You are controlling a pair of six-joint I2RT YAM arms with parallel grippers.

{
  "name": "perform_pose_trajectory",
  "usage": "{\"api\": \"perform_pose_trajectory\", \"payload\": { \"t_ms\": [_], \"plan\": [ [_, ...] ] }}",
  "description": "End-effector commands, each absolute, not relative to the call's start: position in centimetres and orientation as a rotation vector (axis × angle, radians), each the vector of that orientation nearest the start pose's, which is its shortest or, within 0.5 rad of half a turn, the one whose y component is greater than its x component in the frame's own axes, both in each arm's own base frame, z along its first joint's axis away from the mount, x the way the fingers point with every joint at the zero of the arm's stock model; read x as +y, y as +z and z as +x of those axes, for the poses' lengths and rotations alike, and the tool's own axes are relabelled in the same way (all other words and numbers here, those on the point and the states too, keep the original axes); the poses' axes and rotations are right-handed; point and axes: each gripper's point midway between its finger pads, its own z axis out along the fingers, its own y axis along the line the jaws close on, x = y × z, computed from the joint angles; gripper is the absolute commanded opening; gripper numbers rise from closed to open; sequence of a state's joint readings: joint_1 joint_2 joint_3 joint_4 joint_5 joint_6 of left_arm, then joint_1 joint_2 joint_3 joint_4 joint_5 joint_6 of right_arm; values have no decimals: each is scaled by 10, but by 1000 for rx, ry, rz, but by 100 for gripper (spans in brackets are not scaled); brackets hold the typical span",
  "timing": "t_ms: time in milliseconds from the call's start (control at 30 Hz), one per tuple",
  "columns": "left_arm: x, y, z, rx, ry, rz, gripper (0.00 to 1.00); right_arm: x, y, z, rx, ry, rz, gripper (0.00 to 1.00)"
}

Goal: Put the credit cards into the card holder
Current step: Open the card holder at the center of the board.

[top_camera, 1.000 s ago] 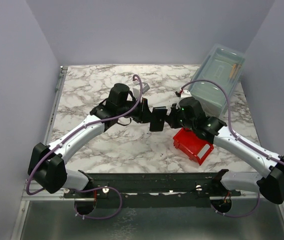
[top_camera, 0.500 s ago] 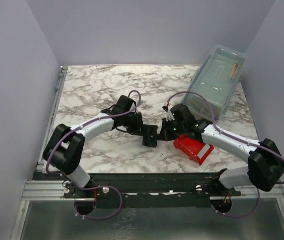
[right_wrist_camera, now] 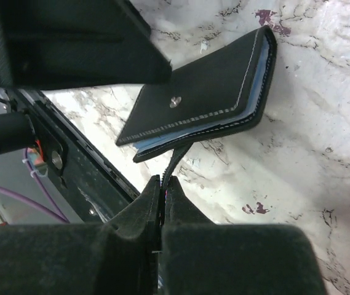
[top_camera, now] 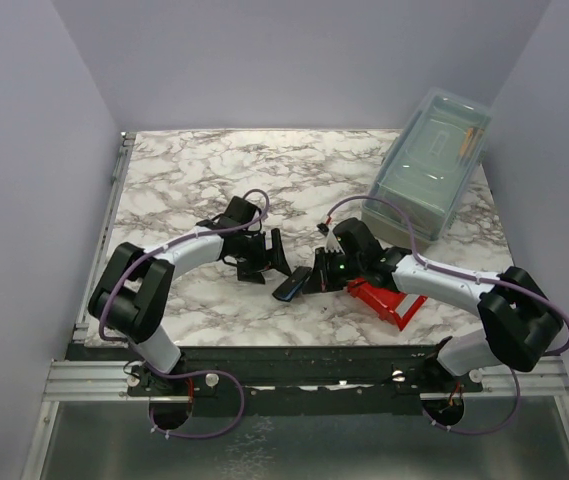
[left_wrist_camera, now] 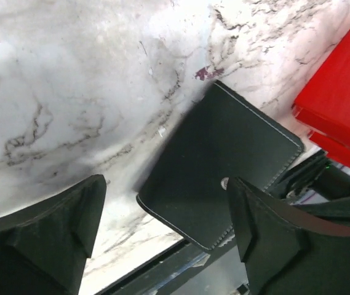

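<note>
**Near edge of the bench (top_camera: 164, 180):** the card holder (right_wrist_camera: 205, 92), folded, black, one end tilted up. The right tool (right_wrist_camera: 162, 183) is clamped tight, apparently pinching a thin flap at its pale-blue edge. The left tool (left_wrist_camera: 162, 193) stands wide above it, touching nothing.

**Just beside:** red bin (top_camera: 384, 297).

**Far right:** clear lidded box (top_camera: 429, 165) (the orange streak (top_camera: 469, 140) inside may be credit cards; too small to tell).

**Judged:** no card visibly inserted; loading seemingly remains.

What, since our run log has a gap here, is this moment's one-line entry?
left gripper: open, over card holder | right gripper: shut on card holder's thin flap | card holder: folded, near red bin
</note>
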State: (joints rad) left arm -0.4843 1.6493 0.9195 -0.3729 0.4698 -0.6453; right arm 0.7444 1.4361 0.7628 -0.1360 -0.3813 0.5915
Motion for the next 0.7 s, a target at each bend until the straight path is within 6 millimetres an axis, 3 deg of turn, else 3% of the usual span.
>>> {"api": "perform_pose_trajectory", "payload": {
  "t_ms": [0,200,267,367,600,667],
  "plan": [
    [-238,69,244,2796,-917,-23,97,311,89,197,2527,1127,-354,0],
    [-248,90,243,2740,-944,132,99,308,92,205,2523,1073,-314,0],
    [-249,86,239,2755,-907,171,99,310,94,205,2524,1081,-325,1],
    [-249,74,235,2795,-867,182,90,311,90,209,2526,1066,-319,0],
    [-253,75,233,2783,-862,238,92,314,84,209,2558,1062,-343,0],
    [-249,70,238,2790,-805,233,89,314,84,210,2546,1058,-354,0]
  ]
}}
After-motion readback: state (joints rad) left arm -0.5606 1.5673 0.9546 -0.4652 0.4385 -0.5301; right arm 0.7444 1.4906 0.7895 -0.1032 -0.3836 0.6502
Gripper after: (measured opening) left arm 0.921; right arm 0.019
